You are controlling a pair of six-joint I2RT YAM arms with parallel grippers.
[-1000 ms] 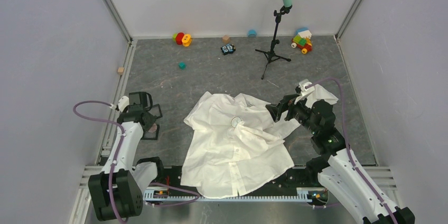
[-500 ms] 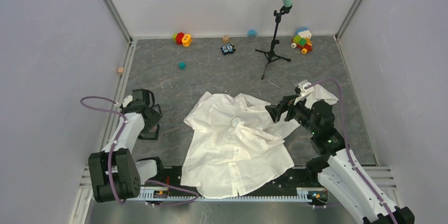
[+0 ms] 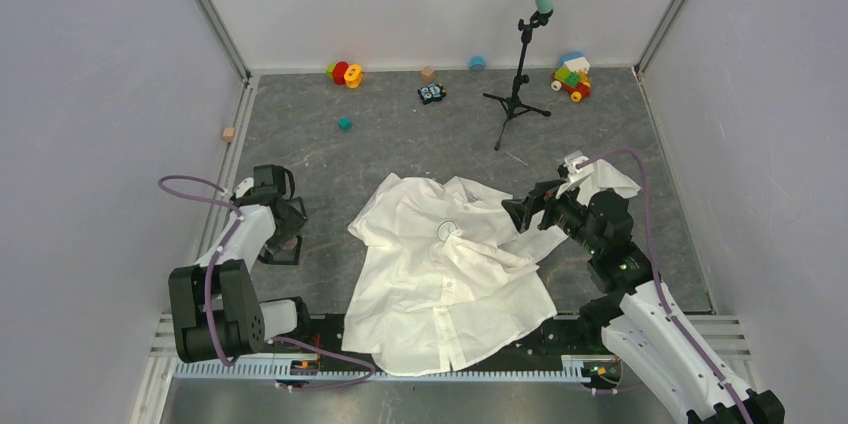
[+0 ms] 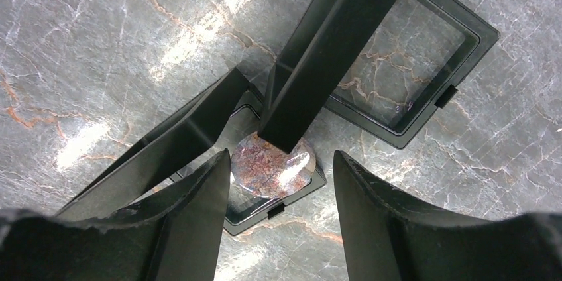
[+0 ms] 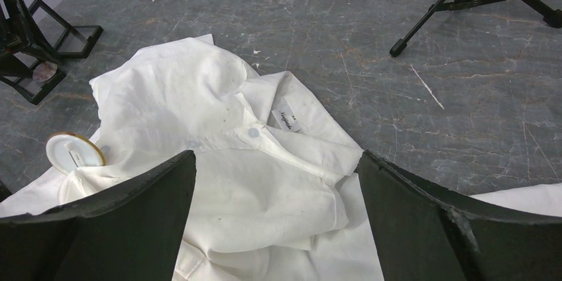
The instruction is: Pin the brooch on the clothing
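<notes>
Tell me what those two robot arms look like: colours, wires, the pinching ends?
The left arm and right arm both have white shells with black joints, and a purple cable loops along each one. The left gripper and right gripper are black. Each has two broad, curved matte fingers with slightly rough edges.

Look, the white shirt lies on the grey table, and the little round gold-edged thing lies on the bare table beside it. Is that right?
Not quite. The white shirt does lie on the grey table, but the little round gold-edged thing lies on the shirt itself, near the collar, not on the bare table beside it. The top external view shows it.
</notes>
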